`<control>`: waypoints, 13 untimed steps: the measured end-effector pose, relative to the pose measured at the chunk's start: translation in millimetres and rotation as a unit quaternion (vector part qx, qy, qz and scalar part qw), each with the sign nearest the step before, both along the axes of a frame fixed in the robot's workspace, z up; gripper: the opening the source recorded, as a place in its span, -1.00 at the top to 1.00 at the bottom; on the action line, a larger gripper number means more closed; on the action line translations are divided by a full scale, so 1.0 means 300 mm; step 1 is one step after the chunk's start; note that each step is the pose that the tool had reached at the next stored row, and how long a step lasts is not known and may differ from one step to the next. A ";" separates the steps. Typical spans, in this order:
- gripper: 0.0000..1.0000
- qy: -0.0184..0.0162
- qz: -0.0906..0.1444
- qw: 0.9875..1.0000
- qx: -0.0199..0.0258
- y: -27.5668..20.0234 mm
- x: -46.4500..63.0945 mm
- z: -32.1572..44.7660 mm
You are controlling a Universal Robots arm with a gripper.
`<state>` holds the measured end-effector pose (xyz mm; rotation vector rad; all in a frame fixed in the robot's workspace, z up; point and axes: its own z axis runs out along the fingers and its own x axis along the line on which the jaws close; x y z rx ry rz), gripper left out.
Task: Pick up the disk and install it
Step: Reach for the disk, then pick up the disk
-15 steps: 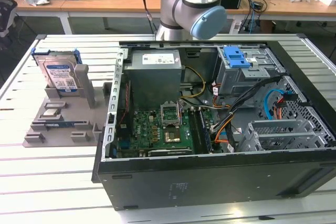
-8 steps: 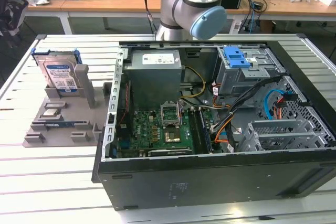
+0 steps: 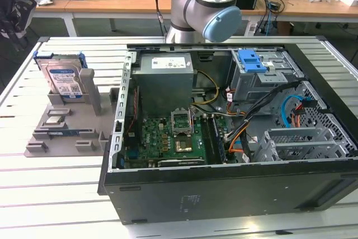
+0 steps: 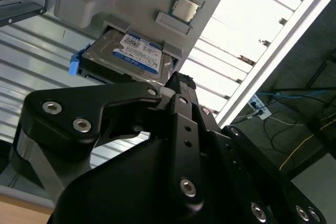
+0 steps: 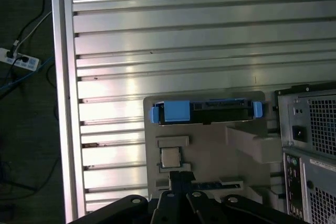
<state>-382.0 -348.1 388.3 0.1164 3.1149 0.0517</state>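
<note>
Claw [image 4: 178, 80] near disk [image 4: 134, 53], apart

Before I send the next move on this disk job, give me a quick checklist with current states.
1. Silver hard drive with blue plastic frame seated upright in the grey plastic holder: ok.
2. Gripper apart from the drive, holding nothing: ok.
3. Jaws open for a grasp: not ok, they are shut.
4. Black computer case open, inside exposed: ok.
5. Grey metal cage under the blue clip free to take the drive: cannot tell.
</note>
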 end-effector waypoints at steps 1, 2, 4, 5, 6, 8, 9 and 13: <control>0.79 0.000 0.000 1.000 0.000 0.000 0.000 0.000; 0.79 0.000 0.000 1.000 0.000 0.000 0.000 0.000; 0.79 0.000 0.000 1.000 0.000 0.000 0.000 0.000; 0.79 0.000 0.000 1.000 0.000 0.000 0.001 0.000; 0.79 0.000 0.000 1.000 0.000 0.000 0.001 0.000; 0.79 0.000 0.008 1.000 0.000 0.000 0.001 0.000; 0.79 0.000 0.022 1.000 0.000 0.000 0.001 0.000; 0.79 0.000 0.067 0.998 0.000 0.000 0.001 0.000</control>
